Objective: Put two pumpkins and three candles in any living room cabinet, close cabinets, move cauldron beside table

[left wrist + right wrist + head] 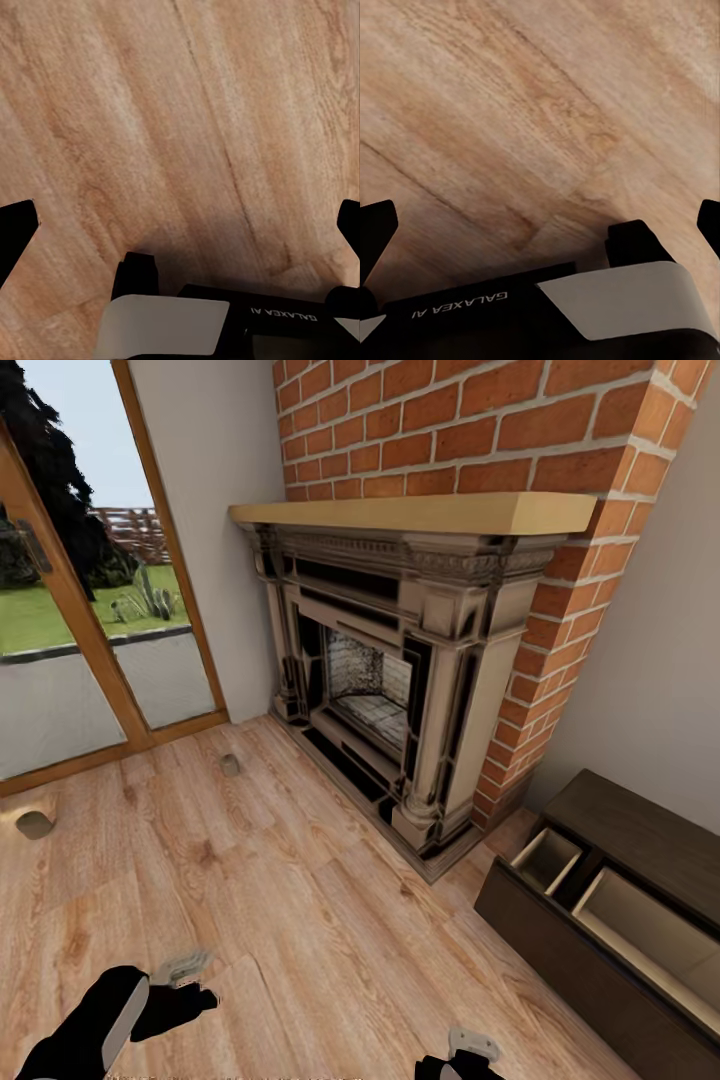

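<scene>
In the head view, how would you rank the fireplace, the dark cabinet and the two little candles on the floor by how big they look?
1. Fireplace.
2. Cabinet, cut off by the frame edge.
3. Near candle.
4. Far candle.
</scene>
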Available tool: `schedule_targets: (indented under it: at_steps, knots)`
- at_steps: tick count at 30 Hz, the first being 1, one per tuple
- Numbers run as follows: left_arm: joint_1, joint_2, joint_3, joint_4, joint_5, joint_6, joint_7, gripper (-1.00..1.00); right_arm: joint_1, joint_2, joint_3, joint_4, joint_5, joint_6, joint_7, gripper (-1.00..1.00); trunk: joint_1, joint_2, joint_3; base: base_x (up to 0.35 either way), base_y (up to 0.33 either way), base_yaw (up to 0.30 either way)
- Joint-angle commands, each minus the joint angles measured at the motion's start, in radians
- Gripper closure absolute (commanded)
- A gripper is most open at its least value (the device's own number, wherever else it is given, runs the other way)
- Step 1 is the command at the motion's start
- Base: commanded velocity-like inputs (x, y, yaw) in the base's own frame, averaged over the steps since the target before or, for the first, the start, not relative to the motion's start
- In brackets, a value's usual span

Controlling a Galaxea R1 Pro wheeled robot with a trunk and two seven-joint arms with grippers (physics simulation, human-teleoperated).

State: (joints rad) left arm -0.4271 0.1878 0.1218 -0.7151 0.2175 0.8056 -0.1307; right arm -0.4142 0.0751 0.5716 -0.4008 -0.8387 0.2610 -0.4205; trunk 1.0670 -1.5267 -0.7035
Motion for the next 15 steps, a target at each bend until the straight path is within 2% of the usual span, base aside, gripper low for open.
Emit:
schedule_targets:
  at_steps: [1, 6, 8, 12, 15]
  knots:
    - [0.001, 0.002, 0.0, 0.034, 0.001, -0.036, 0.0, -1.0, 0.0, 0.0, 0.0, 0.0, 0.0, 0.0, 0.0, -1.0, 0.0, 0.0, -0.001, 0.0, 0.0, 0.234]
    - [0.003, 0.003, -0.003, 0.186, 0.001, -0.205, 0.004, -1.0, 0.0, -0.002, 0.001, 0.0, 0.001, -0.001, 0.0, -1.0, -0.015, 0.028, 0.005, 0.0, 0.0, 0.22]
    - [0.004, 0.002, -0.005, 0.208, 0.001, -0.231, 0.015, -1.0, 0.0, -0.003, 0.001, 0.0, 0.001, -0.002, 0.0, -1.0, -0.023, 0.042, 0.009, 0.0, 0.0, 0.212]
    - [0.004, 0.003, -0.004, 0.253, 0.002, -0.271, 0.085, -1.0, 0.0, -0.003, 0.002, 0.0, 0.002, -0.002, 0.0, -1.0, -0.038, 0.07, 0.017, 0.0, 0.0, 0.204]
    - [0.004, 0.003, -0.003, 0.275, 0.002, -0.307, 0.127, -1.0, 0.0, -0.001, 0.003, 0.0, 0.004, -0.002, -0.001, -1.0, -0.038, 0.07, 0.013, 0.0, 0.0, 0.195]
